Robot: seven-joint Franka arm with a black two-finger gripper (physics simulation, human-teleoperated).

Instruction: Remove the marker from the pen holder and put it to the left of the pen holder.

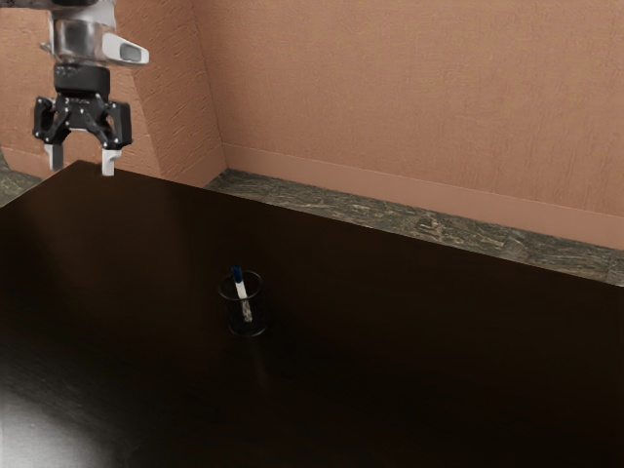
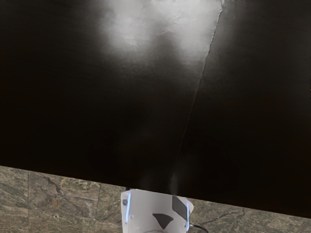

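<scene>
Exterior view: arm (image 1: 78, 37) entered at the upper left corner, partly cut off by the top edge. Black gripper (image 1: 82, 161) hung below the wrist, upper left of frame, pointing straight down. Fingers (image 1: 108, 162) stood wide apart, pale at the tips, nothing between. Wrist view: white base (image 2: 149, 206), blue light strips on two sides.

Glossy dark tabletop (image 1: 390, 341), rough matt orange-brown wall (image 1: 390, 107), veined stone-like floor (image 2: 63, 199)
</scene>
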